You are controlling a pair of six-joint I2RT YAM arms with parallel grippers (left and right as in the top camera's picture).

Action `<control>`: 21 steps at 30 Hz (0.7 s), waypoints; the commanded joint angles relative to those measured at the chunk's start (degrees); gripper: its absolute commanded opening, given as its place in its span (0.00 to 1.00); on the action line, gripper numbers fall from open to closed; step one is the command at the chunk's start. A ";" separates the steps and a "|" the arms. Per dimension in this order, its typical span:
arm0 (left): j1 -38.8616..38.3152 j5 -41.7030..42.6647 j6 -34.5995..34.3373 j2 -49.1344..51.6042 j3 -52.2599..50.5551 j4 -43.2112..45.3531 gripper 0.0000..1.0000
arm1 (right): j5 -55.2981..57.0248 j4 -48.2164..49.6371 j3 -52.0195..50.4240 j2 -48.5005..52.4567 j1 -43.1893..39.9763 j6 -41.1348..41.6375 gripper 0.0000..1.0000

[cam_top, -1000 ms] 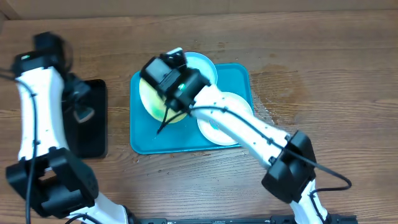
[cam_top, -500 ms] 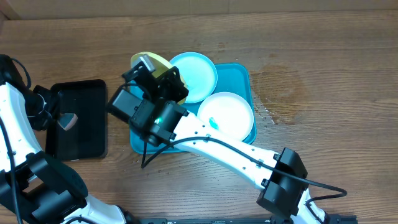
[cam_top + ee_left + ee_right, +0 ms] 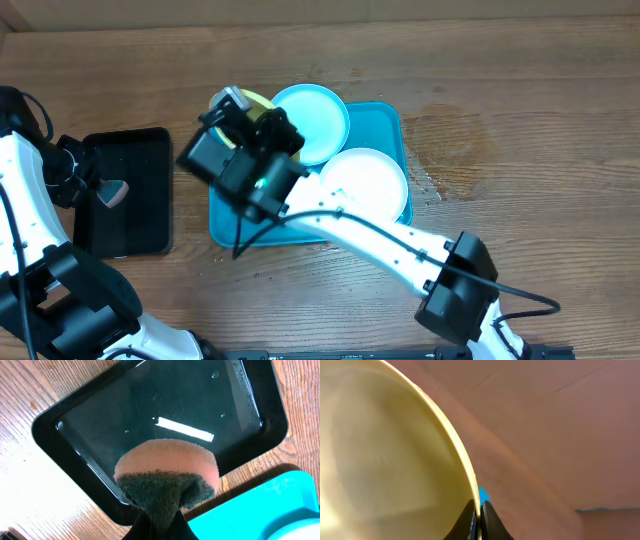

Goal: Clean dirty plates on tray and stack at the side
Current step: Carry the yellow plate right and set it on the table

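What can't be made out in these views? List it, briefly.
Overhead: yellow-green plate mostly under the right gripper; tray left part under the right arm.
Right wrist: plate blurred, cut by edges; smears unreadable.
Left wrist: left gripper tips buried in the sponge.

The wooden table [image 3: 520,120] bears the turquoise tray [image 3: 384,126] beside a black tray [image 3: 140,222].
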 commanded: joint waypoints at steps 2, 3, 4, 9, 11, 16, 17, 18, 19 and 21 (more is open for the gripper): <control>-0.46 1.07 0.52 -0.44 -0.26 0.22 0.04 | -6.01 -3.32 0.92 -1.38 -3.61 0.04 0.04; -0.46 1.05 0.55 -0.44 -0.26 0.24 0.04 | -5.51 -2.95 0.92 -1.38 -3.78 5.14 0.04; -0.46 1.05 0.55 -0.44 -0.26 0.26 0.04 | -7.82 -2.51 0.92 -1.38 -3.78 6.88 0.04; -0.50 1.05 0.57 -0.44 -0.26 0.26 0.04 | -10.49 -5.68 0.90 -1.33 -3.28 -5.86 0.04; -0.50 1.03 0.79 -0.44 -0.26 0.26 0.04 | -4.57 -4.13 0.92 -1.33 -3.39 3.48 0.04; -0.50 1.05 0.79 -0.44 -0.26 0.26 0.04 | -24.63 -2.95 0.92 -1.27 -5.22 0.48 0.04; -0.50 1.05 0.79 -0.44 -0.26 0.24 0.04 | -24.30 -3.13 0.92 -1.27 -6.27 4.09 0.04; -0.50 1.05 0.81 -0.44 -0.26 0.24 0.04 | -24.35 -3.30 0.92 -1.27 -7.72 8.28 0.04; -0.50 1.05 0.81 -0.44 -0.26 0.22 0.04 | -25.62 -3.56 0.92 -1.27 -9.46 11.80 0.04; -0.50 1.07 0.79 -0.44 -0.26 0.20 0.04 | -31.87 -4.72 0.92 -1.27 -13.38 12.81 0.04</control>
